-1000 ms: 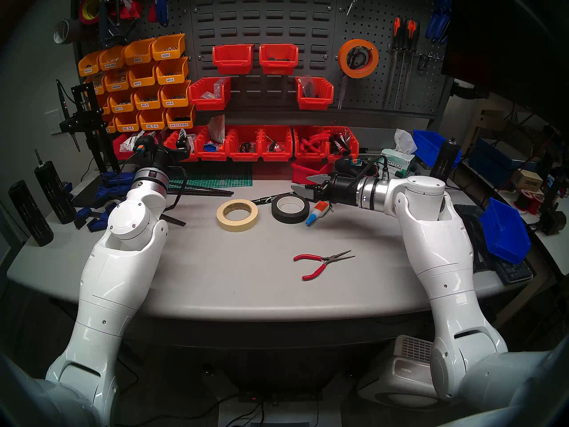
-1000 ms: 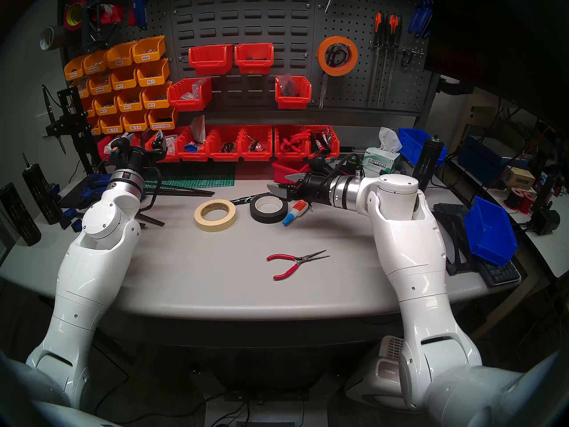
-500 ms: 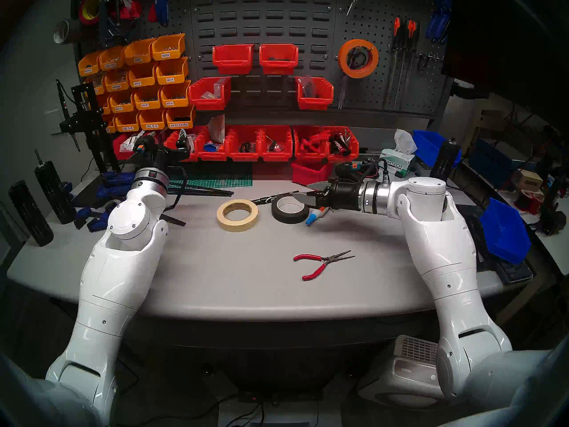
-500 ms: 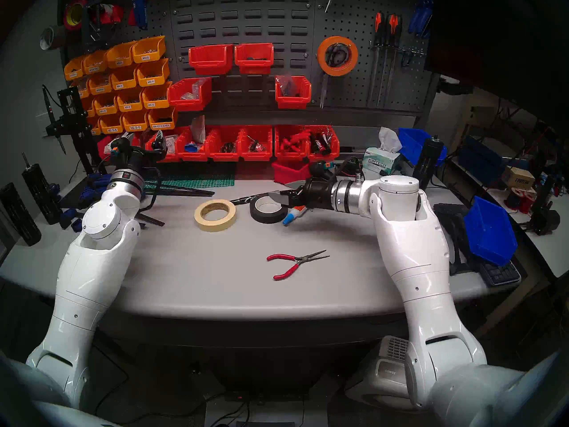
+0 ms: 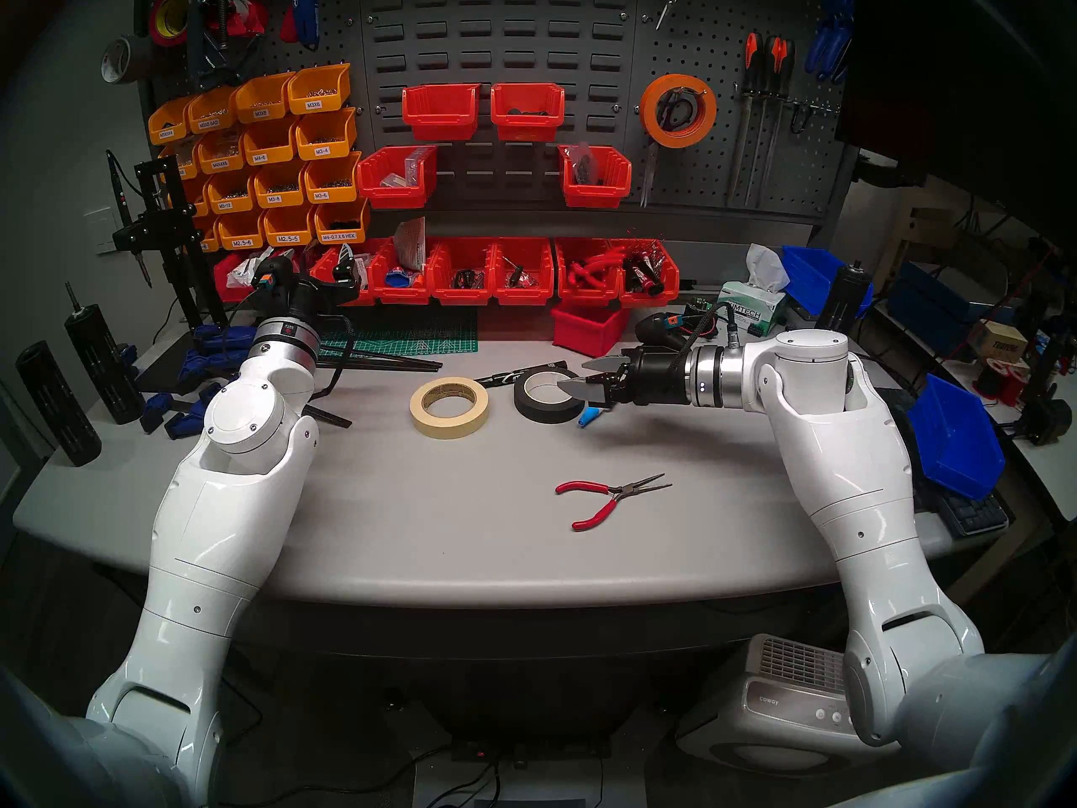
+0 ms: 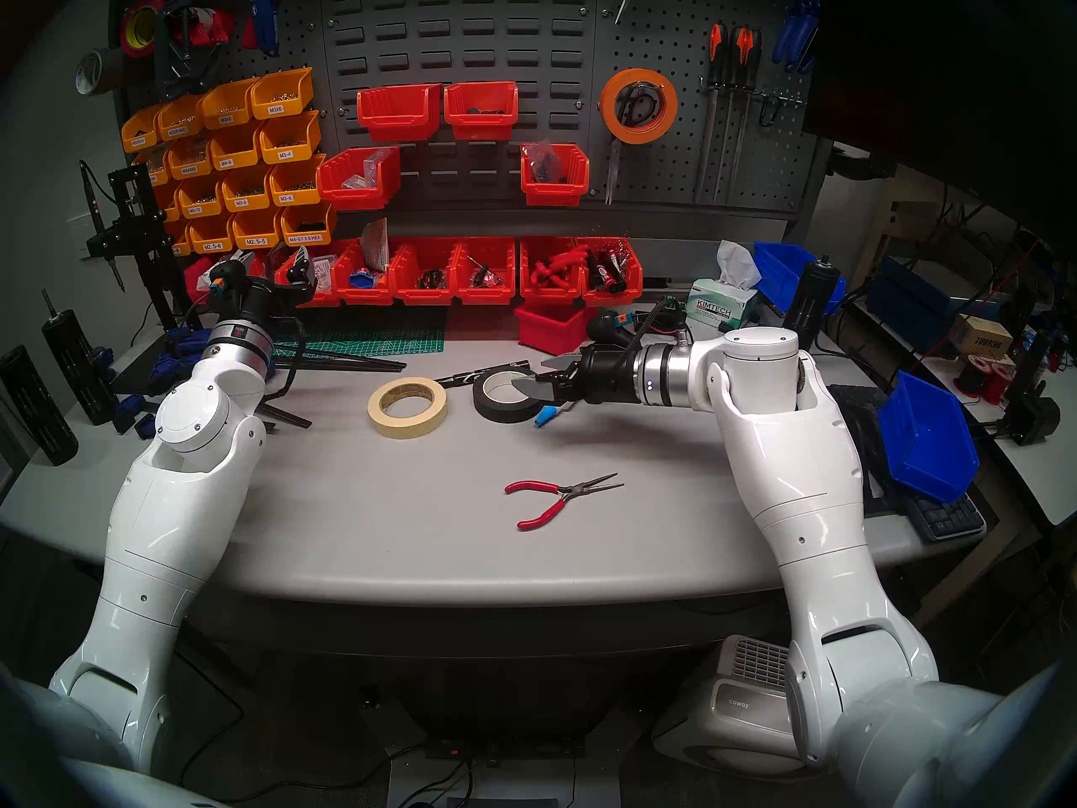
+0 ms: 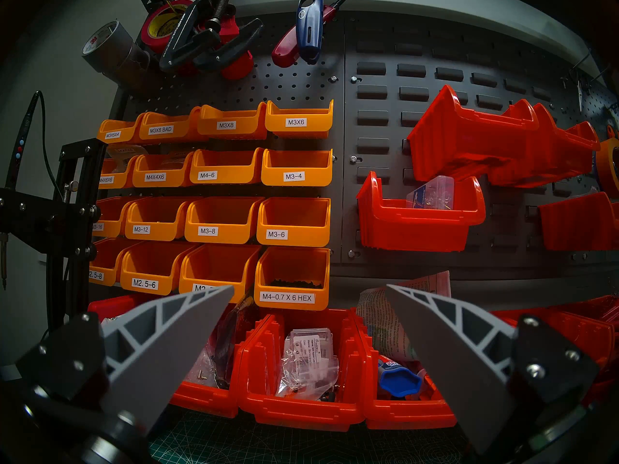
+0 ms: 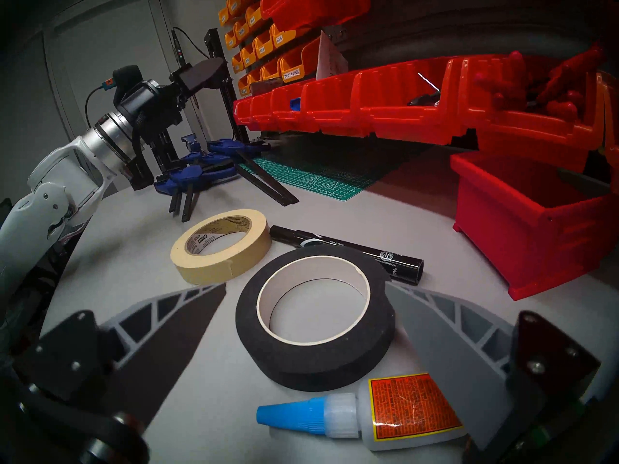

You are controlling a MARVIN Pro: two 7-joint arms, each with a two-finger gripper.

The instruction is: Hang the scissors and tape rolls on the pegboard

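Note:
The orange tape roll (image 5: pixel 678 110) hangs on the pegboard (image 5: pixel 717 165), and the scissors (image 5: pixel 646 174) hang behind it with their blades pointing down. On the table lie the cream masking tape roll (image 5: pixel 449 407) and, to its right, the black tape roll (image 5: pixel 548 394). My right gripper (image 5: pixel 577 375) hovers open at the black roll's right edge. In the right wrist view its fingers (image 8: pixel 187 322) flank the black roll (image 8: pixel 315 349), with the cream roll (image 8: pixel 217 249) beyond. My left gripper (image 7: pixel 310 286) is open and empty, facing the bins at the back left.
A glue bottle (image 8: pixel 385 419) lies under my right gripper, and a black marker (image 8: pixel 348 249) lies behind the black roll. Red pliers (image 5: pixel 606 498) are nearer the front. A loose red bin (image 5: pixel 585 329), rows of red bins (image 5: pixel 466 276), blue clamps (image 5: pixel 192 375) and a blue bin (image 5: pixel 956 439) surround the work area.
My right gripper has come down toward the table over the black roll's right side, staying open and now covering most of the glue bottle. The left arm has not moved.

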